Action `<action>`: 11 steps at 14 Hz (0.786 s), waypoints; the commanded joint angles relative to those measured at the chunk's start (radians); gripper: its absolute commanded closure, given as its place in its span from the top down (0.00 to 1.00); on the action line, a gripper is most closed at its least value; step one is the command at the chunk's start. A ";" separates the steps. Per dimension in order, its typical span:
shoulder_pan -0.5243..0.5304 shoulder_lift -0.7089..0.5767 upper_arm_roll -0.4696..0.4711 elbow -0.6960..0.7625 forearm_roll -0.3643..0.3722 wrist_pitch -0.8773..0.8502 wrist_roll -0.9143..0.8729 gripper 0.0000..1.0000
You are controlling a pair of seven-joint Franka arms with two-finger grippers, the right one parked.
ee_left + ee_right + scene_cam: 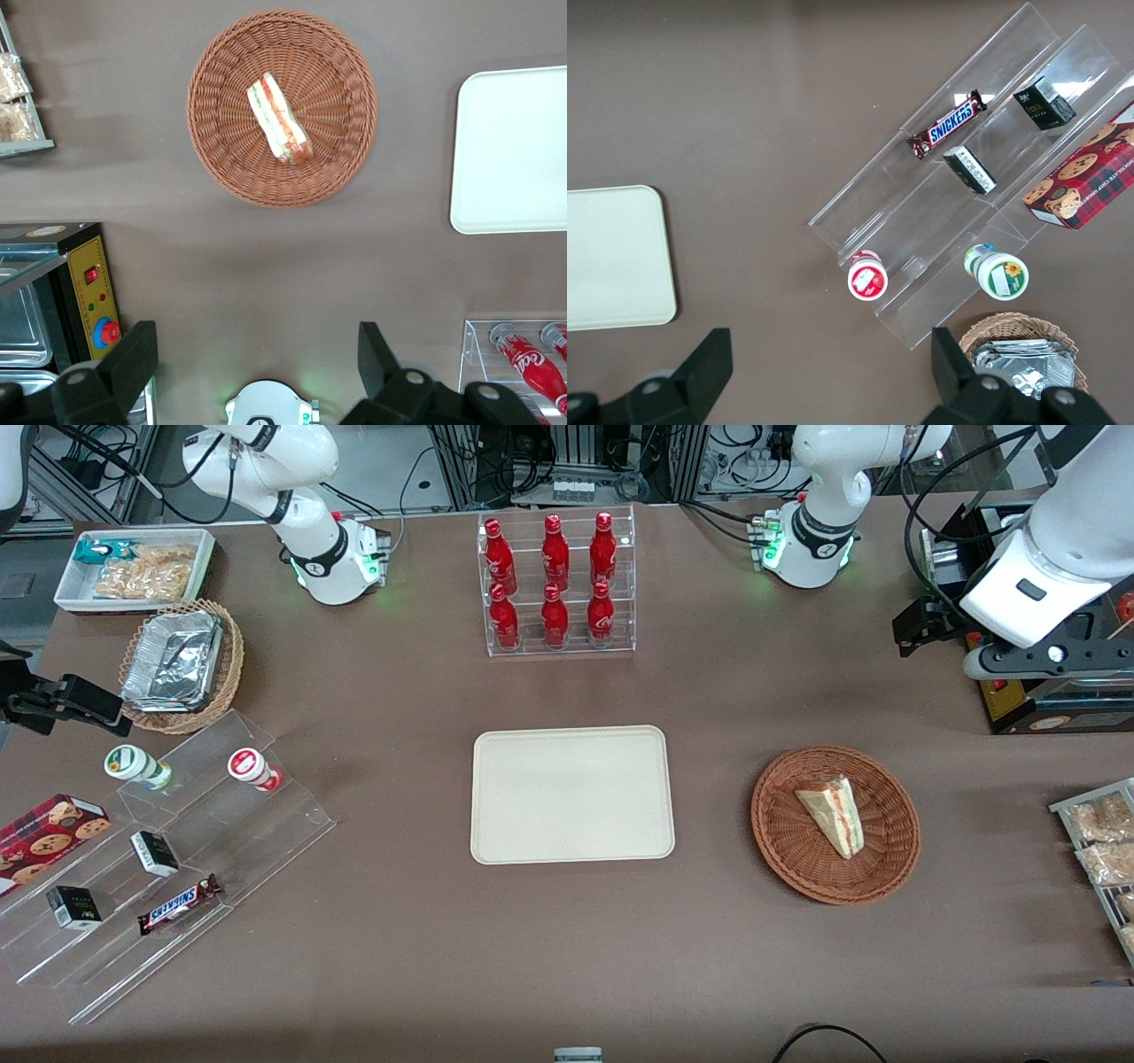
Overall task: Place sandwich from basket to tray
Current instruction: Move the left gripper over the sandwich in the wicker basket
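The sandwich [833, 815] [279, 119], a pale wrapped wedge with red and green filling, lies in the round reddish-brown basket [780, 850] [221, 150]. The cream tray [571, 793] [514, 150] sits flat at the table's middle, beside the basket and apart from it, with nothing on it. My gripper [917, 627] [257, 363] hangs high over the table, farther from the front camera than the basket and toward the working arm's end. Its fingers [133, 354] stand wide open with bare table and a white arm base in view between them.
A black machine with a yellow panel [1045, 700] [89, 292] stands near the gripper. Bagged snacks [1103, 841] lie at the working arm's table end. A clear rack of red bottles [556, 584] stands farther back than the tray. A stepped acrylic shelf [177, 850] and tan foil-tray basket [182, 664] sit toward the parked arm's end.
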 commanded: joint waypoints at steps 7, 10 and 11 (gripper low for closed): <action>0.069 0.134 0.005 0.007 0.003 -0.009 -0.050 1.00; 0.085 0.179 0.011 -0.121 0.006 0.176 -0.101 1.00; 0.085 0.194 0.014 -0.178 0.006 0.263 -0.168 1.00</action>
